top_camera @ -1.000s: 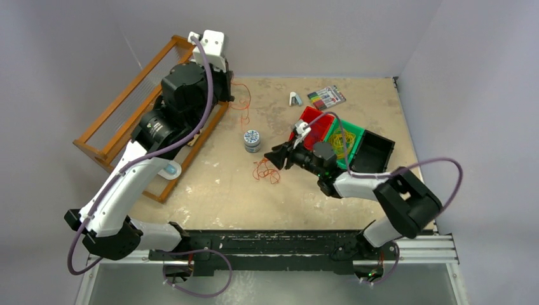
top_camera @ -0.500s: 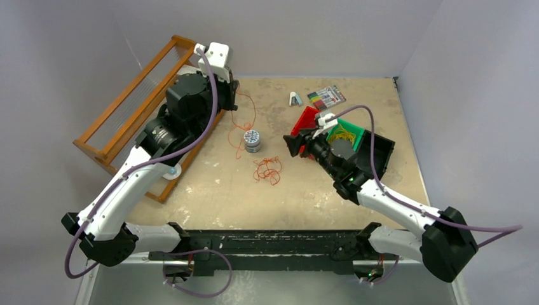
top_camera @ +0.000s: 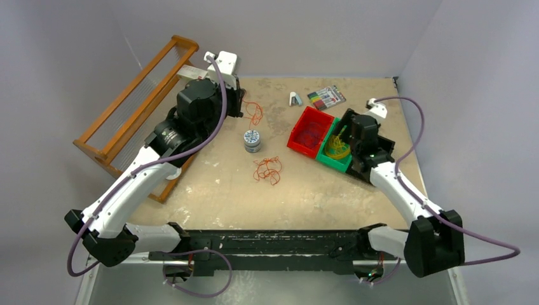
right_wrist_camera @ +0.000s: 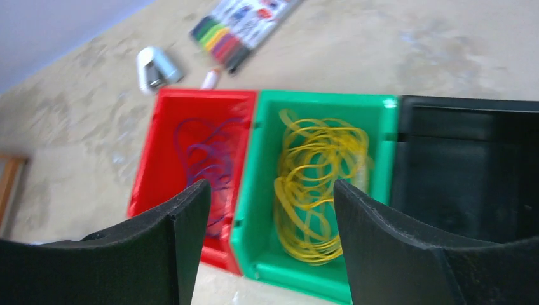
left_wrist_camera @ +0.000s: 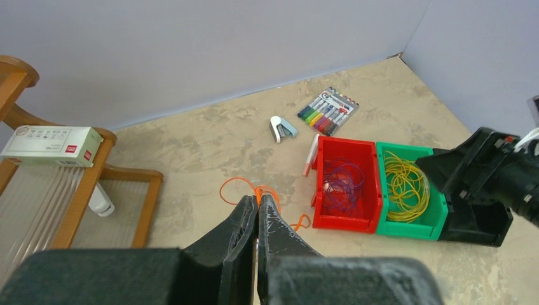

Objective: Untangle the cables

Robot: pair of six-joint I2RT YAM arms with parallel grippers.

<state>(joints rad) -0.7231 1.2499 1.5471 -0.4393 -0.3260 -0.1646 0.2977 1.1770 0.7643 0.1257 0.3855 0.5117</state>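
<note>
Sorting partway: yellow cables [right_wrist_camera: 321,184] binned, orange tangle [top_camera: 267,169] unsorted. Left end effector [left_wrist_camera: 257,202] pinches orange strand [left_wrist_camera: 259,190]; right end effector [right_wrist_camera: 270,190] spread.

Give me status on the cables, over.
Left pincer shut on an orange cable. Right pincer open over the green bin. Orange tangle lies mid-table, unobstructed.

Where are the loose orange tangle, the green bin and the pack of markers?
orange tangle [top_camera: 267,169], top view, middle of the heap of strands.
green bin [right_wrist_camera: 324,97], right wrist view, its far rim.
pack of markers [left_wrist_camera: 328,112], left wrist view, middle of the pack.
</note>
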